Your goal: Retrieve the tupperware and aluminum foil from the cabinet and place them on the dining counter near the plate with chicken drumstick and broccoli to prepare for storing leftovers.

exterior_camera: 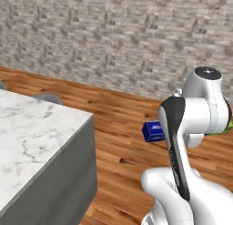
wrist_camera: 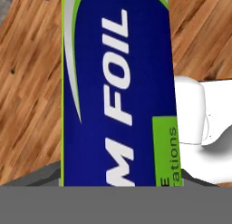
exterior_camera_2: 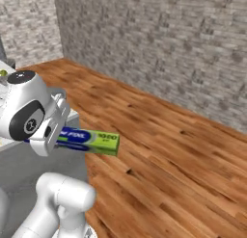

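Observation:
My gripper (exterior_camera_2: pixel 57 135) is shut on the aluminum foil (exterior_camera_2: pixel 91 139), a long blue box with white lettering and a green end. The box lies level above the wooden floor. In the left base view its blue end (exterior_camera: pixel 153 131) sticks out to the left of my arm and a green tip shows on the right. The box runs up the middle of the hand view (wrist_camera: pixel 118 91) and hides the fingertips. The dining counter (exterior_camera: pixel 32 137), white veined marble with grey sides, stands to the left of the arm. The tupperware, plate, chicken drumstick and broccoli are out of view.
Wooden floor (exterior_camera_2: pixel 169 150) stretches ahead to a grey brick wall (exterior_camera: pixel 118 42). A grey stool top (exterior_camera: pixel 48 98) shows behind the counter's far edge. The counter's grey side (exterior_camera_2: pixel 29 169) stands close beside my arm.

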Tool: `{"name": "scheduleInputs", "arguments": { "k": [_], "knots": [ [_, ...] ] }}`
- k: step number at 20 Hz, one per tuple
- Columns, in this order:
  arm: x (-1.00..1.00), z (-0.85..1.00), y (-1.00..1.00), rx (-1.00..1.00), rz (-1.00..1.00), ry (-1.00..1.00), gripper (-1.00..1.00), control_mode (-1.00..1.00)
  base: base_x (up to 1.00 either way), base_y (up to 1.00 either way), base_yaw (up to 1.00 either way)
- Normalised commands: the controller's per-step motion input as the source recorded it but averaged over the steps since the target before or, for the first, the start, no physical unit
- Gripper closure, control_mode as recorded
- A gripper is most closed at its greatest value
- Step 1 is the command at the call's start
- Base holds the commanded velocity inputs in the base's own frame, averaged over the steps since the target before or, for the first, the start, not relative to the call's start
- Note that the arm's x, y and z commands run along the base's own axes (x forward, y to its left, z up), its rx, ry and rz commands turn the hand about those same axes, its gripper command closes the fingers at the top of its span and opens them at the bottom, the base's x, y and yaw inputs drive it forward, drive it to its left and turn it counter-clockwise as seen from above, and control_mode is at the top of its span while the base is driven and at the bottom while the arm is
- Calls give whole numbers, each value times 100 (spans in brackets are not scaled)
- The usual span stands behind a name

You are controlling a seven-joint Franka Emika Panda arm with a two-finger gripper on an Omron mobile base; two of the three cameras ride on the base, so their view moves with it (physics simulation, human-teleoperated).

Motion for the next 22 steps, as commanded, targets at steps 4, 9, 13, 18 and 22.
{"name": "scheduleInputs", "arguments": {
  "k": [4,9,13,18,22],
  "knots": [
    [0,0,0,0,0,0,100,100,100,-84,-2],
    [0,0,0,0,0,0,100,100,100,-95,7],
    [0,0,0,0,0,0,100,100,100,-89,27],
    [0,0,0,0,0,0,100,100,100,-76,39],
    [0,0,0,0,0,0,100,100,100,-57,50]
  ]
}}
